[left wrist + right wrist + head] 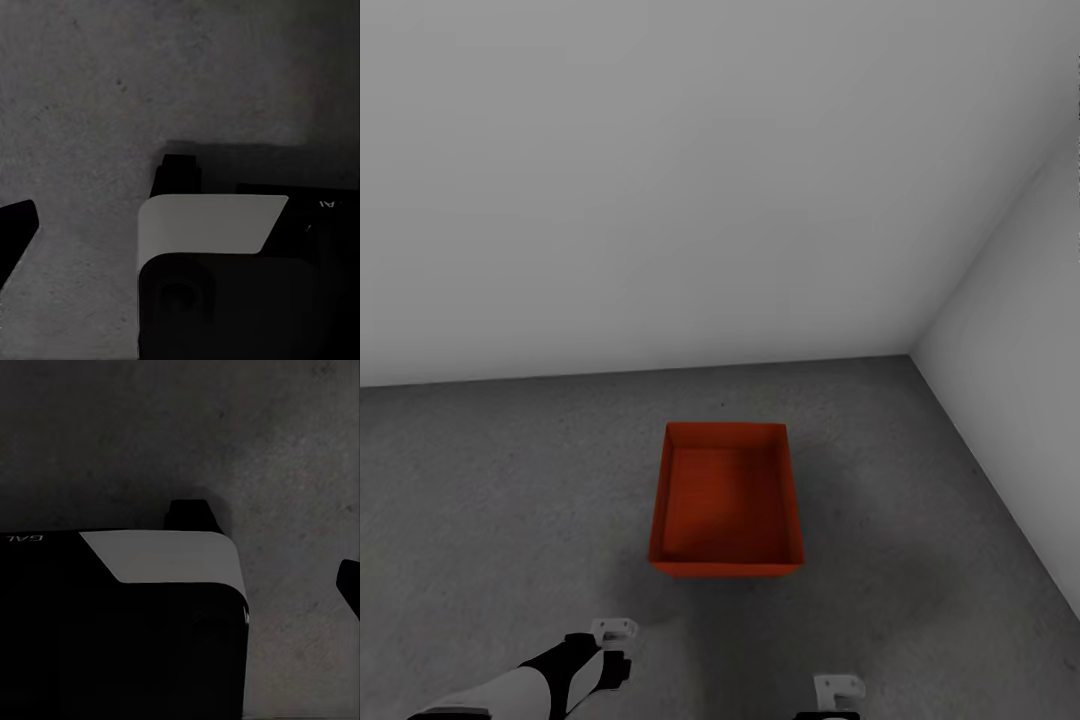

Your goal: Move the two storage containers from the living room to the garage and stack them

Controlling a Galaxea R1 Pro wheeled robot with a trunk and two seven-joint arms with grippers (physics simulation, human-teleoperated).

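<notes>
Fingers' spread unclear on both arms, 1 red container point(726, 502) empty, on concrete floor point(490, 520)

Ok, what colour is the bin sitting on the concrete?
Red-orange, inside and out; the storage container shows best in the head view.

storage container point(726, 500) on the floor point(490, 500), before the back wall point(660, 180) (side wall point(1020, 380) to its right)

Matt red-orange plastic container point(726, 500), rough speckled concrete floor point(500, 500), smooth matt white walls point(660, 180).
</notes>
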